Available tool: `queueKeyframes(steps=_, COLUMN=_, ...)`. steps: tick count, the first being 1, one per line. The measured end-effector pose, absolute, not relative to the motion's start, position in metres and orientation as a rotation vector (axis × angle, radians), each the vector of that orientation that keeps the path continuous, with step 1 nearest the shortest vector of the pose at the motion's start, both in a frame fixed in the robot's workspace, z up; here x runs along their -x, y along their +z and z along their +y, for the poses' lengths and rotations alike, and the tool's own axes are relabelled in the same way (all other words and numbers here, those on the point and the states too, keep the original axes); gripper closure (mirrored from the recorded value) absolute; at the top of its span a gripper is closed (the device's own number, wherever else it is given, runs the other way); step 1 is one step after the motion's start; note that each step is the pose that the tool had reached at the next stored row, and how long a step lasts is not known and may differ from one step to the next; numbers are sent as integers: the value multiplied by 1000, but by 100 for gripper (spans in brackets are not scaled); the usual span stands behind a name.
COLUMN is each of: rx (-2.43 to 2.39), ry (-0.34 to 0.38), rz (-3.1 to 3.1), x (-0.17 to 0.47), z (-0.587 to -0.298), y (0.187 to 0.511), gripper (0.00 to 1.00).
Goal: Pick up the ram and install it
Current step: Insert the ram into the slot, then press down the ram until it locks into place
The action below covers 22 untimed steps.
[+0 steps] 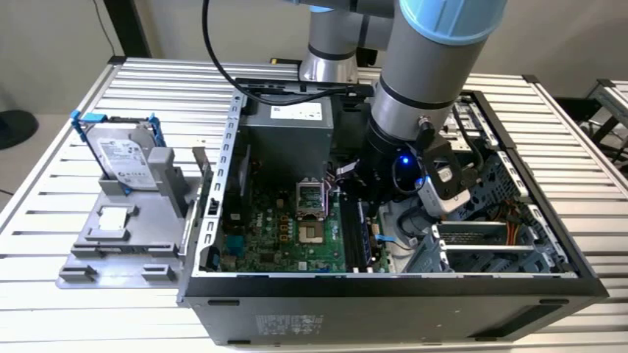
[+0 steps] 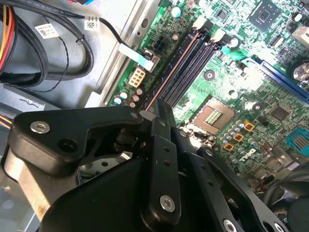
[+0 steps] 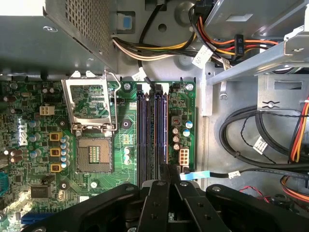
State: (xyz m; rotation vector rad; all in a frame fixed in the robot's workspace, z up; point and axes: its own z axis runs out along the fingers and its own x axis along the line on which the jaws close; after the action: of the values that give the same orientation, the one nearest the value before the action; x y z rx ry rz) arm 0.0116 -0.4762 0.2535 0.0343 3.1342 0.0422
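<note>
The gripper (image 3: 167,180) reaches down inside the open computer case (image 1: 393,283), pinched tight on the ram (image 2: 170,72), holding it edge-on along the motherboard slots (image 3: 152,130) so it can seat.

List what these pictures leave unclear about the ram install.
- Ram: its lower end is hidden behind the gripper in the first wrist view.
- Seating depth in the slots: too fine to judge in both wrist views.
- Slots in the exterior view: far part blocked by the arm.
</note>
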Motion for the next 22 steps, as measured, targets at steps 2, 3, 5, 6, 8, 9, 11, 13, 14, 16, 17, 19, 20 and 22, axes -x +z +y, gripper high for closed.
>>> queueKeyframes(steps=2, rx=-34, ry=42, rz=3134, x=-12, z=-476, y=253, gripper=100)
queueKeyframes(steps=3, rx=-34, ry=42, rz=3134, x=-12, z=-476, y=253, gripper=100)
queueKeyframes(steps=5, rx=-34, ry=42, rz=3134, x=-12, z=-476, y=253, gripper=100)
queueKeyframes(steps=6, rx=-34, ry=42, rz=3134, x=-12, z=-476, y=253, gripper=100)
queueKeyframes(steps=8, rx=-34, ry=42, rz=3134, x=-12, z=-476, y=253, gripper=100)
queueKeyframes(steps=9, rx=-34, ry=42, rz=3134, x=-12, z=-476, y=253, gripper=100)
queueKeyframes(steps=11, rx=-34, ry=42, rz=3134, x=-12, z=-476, y=253, gripper=100)
queueKeyframes(steps=13, rx=-34, ry=42, rz=3134, x=-12, z=-476, y=253, gripper=100)
queueKeyframes(steps=14, rx=-31, ry=42, rz=3134, x=-12, z=-476, y=253, gripper=100)
queueKeyframes(steps=16, rx=2, ry=42, rz=3135, x=-12, z=-476, y=253, gripper=100)
queueKeyframes(steps=17, rx=26, ry=42, rz=3135, x=-12, z=-476, y=253, gripper=100)
queueKeyframes(steps=19, rx=78, ry=42, rz=3134, x=-12, z=-476, y=253, gripper=100)
queueKeyframes(steps=20, rx=107, ry=42, rz=3134, x=-12, z=-476, y=253, gripper=100)
queueKeyframes(steps=22, rx=164, ry=42, rz=3132, x=-12, z=-476, y=253, gripper=100)
